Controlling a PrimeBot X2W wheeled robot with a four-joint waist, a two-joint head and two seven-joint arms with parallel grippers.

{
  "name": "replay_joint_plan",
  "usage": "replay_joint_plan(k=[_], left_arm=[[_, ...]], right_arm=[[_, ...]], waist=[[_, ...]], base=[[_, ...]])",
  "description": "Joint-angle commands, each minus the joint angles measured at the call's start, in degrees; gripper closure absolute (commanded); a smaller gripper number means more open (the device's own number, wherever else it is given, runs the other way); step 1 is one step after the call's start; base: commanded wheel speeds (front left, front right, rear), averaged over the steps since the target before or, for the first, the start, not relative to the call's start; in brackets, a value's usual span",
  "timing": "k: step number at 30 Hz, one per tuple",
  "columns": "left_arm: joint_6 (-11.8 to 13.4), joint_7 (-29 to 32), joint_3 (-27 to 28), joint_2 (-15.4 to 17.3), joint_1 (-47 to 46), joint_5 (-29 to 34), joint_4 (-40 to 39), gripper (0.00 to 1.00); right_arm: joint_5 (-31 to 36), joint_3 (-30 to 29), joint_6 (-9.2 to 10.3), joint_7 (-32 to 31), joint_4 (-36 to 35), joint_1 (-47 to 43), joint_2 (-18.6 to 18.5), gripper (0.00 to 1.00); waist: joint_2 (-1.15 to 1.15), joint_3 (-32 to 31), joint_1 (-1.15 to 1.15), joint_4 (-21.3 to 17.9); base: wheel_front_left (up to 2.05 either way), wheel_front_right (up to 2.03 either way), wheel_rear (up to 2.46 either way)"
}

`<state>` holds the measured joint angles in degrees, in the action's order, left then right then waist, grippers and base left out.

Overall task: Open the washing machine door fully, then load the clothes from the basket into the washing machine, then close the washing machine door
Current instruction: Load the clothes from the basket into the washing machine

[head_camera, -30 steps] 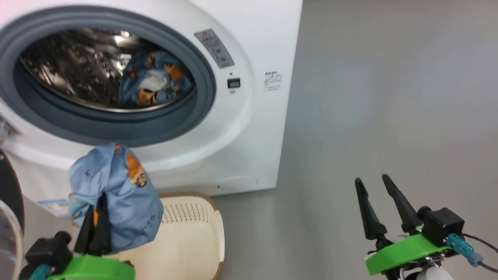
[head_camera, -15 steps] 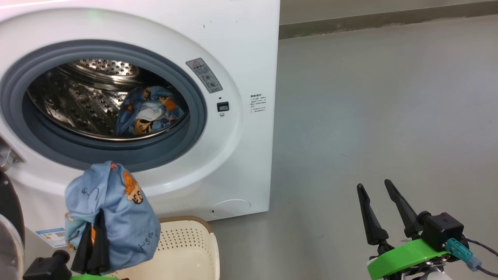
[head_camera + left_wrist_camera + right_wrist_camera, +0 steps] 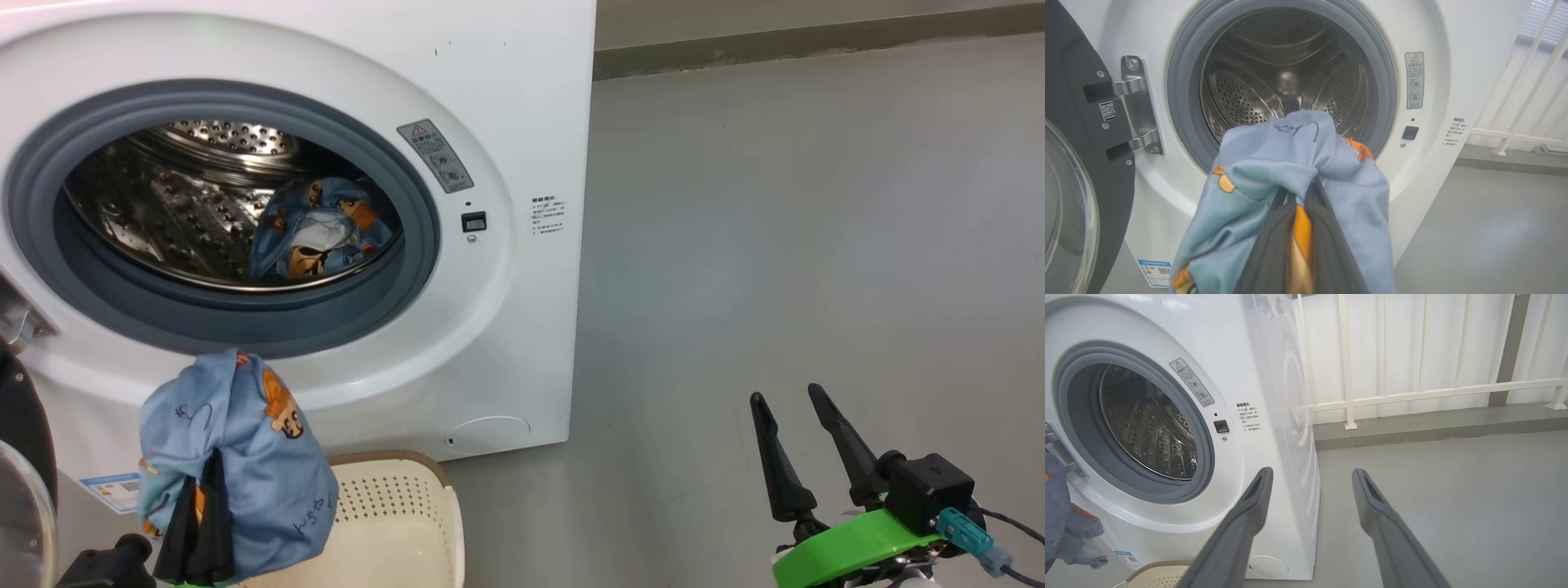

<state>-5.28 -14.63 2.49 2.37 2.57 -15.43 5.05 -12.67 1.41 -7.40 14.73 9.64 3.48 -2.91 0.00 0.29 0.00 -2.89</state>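
Observation:
The white washing machine (image 3: 522,147) stands with its door (image 3: 1073,171) swung open to the left, black ring and glass bowl showing. One light blue garment (image 3: 322,229) lies inside the steel drum (image 3: 1290,77). My left gripper (image 3: 214,459) is shut on a second blue garment (image 3: 245,441), held above the cream basket (image 3: 408,523) and just below the drum opening. In the left wrist view this garment (image 3: 1290,183) drapes over my fingers (image 3: 1327,245). My right gripper (image 3: 790,396) stands open over the floor to the right, holding nothing.
Grey floor (image 3: 775,245) spreads to the right of the machine. A white railing (image 3: 1412,394) on a low kerb runs behind it. The door's steel hinge (image 3: 1137,106) sits at the opening's left side.
The head camera tilted up, so the machine sits lower in view and the back kerb appears. The left gripper still holds the garment near the same spot; the right gripper is unchanged.

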Motion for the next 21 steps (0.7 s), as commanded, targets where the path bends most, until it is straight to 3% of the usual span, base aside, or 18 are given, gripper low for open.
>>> replay_joint_plan(k=[1,10,21], left_arm=[[0.4,-0.4,1.6,0.5,-0.8,-0.3,-2.0,1.0],[1.2,-0.4,1.1,0.5,-3.6,-1.0,-3.0,1.0],[-1.6,-0.4,3.2,2.2,-19.7,1.9,2.7,1.0]], right_arm=[[0.1,1.6,-0.09,0.3,-1.6,0.7,0.0,0.0],[-0.4,1.5,-0.09,0.3,-2.0,1.1,0.0,0.0],[0.2,2.2,-0.09,0.3,-3.3,4.4,0.0,0.0]], waist=[[0.0,0.2,0.0,-0.1],[0.0,3.7,0.0,-0.8],[0.0,12.9,0.0,-2.4]], base=[[0.0,0.0,0.0],[0.0,0.0,0.0],[0.0,0.0,0.0]])
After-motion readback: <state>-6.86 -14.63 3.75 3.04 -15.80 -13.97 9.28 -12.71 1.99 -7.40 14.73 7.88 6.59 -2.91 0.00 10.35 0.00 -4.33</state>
